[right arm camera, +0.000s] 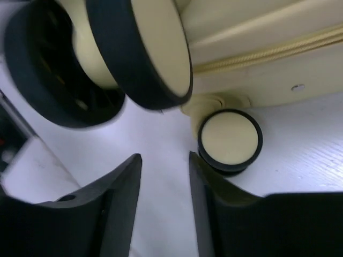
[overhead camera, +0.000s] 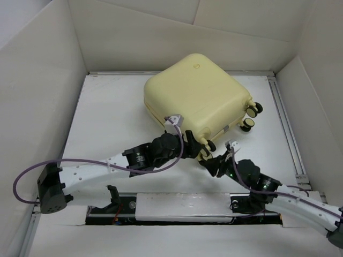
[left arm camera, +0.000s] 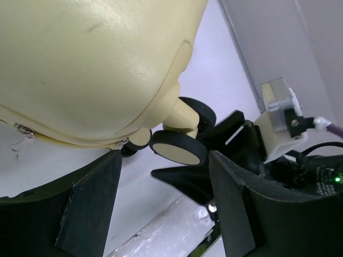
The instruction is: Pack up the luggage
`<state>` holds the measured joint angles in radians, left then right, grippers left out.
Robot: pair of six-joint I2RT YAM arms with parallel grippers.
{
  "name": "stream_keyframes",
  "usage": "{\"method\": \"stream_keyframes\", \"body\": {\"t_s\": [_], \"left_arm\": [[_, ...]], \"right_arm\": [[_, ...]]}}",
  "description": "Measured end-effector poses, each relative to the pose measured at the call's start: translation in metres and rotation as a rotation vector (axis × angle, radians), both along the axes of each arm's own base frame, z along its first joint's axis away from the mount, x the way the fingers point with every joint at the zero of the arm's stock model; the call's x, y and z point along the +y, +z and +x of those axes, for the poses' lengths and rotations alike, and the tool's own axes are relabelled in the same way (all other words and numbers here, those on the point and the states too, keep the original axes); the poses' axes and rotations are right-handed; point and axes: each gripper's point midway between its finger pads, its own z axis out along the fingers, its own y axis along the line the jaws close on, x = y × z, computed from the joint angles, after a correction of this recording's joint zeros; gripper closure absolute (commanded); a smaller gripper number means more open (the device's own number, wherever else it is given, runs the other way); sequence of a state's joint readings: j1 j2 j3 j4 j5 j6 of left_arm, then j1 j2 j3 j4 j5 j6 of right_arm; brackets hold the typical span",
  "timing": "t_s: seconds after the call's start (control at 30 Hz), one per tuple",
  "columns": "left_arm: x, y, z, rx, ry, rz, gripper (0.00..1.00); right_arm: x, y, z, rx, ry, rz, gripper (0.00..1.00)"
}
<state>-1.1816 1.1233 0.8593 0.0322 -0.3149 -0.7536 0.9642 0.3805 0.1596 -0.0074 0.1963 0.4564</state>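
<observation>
The luggage [overhead camera: 198, 91] is a pale yellow hard-shell suitcase lying shut and flat at the back middle of the table. It fills the top of the left wrist view [left arm camera: 80, 64] and of the right wrist view [right arm camera: 268, 48]. My left gripper [overhead camera: 188, 140] is open at its near corner, with a caster wheel [left arm camera: 177, 149] just beyond the fingertips [left arm camera: 112, 160]. My right gripper [overhead camera: 210, 160] is open and empty above the table, beside the near wheels [overhead camera: 206, 149]. One wheel [right arm camera: 230, 138] is by its right finger and another [right arm camera: 144, 48] looms above.
White walls [overhead camera: 37, 80] box in the table on three sides. Metal rails [overhead camera: 284, 118] run along its edges. Two more caster wheels [overhead camera: 251, 116] stick out at the suitcase's right side. The right arm's wrist camera [left arm camera: 278, 104] shows close to my left gripper.
</observation>
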Motion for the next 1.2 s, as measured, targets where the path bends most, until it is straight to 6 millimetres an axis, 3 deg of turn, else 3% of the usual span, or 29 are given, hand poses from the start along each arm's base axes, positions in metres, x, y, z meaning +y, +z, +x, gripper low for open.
{"method": "stream_keyframes", "body": {"t_s": [0.1,0.17,0.33,0.47,0.63,0.73,0.93,1.0,1.07,1.2], "left_arm": [[-0.010,-0.016,-0.001,0.029,-0.033,0.056,0.38],[-0.011,-0.024,0.001,0.054,-0.050,0.080,0.41],[-0.004,-0.028,0.020,0.100,-0.046,0.064,0.47],[-0.007,-0.029,0.018,0.112,-0.075,0.053,0.49],[-0.016,-0.041,0.015,0.138,-0.112,0.071,0.53],[-0.019,-0.046,0.015,0.145,-0.121,0.081,0.59],[-0.019,-0.042,0.019,0.133,-0.116,0.099,0.69],[-0.019,-0.041,0.021,0.131,-0.112,0.105,0.71],[-0.020,-0.040,0.023,0.132,-0.111,0.117,0.77],[-0.021,-0.041,0.025,0.134,-0.115,0.162,0.78]], "right_arm": [[0.007,-0.025,-0.002,0.010,0.016,-0.014,0.35],[0.010,-0.027,0.000,-0.006,0.018,0.004,0.35],[0.026,0.006,0.013,-0.099,0.006,0.127,0.39],[0.035,0.019,0.019,-0.137,0.004,0.181,0.38],[0.043,-0.014,0.022,-0.085,0.017,0.086,0.38],[0.048,-0.024,0.021,-0.067,0.013,0.062,0.51],[0.050,-0.026,0.026,-0.071,-0.058,0.079,0.92],[0.052,-0.026,0.026,-0.078,-0.067,0.082,1.00],[0.054,-0.024,0.025,-0.087,-0.080,0.087,1.00],[0.064,-0.020,0.023,-0.112,-0.122,0.066,1.00]]}}
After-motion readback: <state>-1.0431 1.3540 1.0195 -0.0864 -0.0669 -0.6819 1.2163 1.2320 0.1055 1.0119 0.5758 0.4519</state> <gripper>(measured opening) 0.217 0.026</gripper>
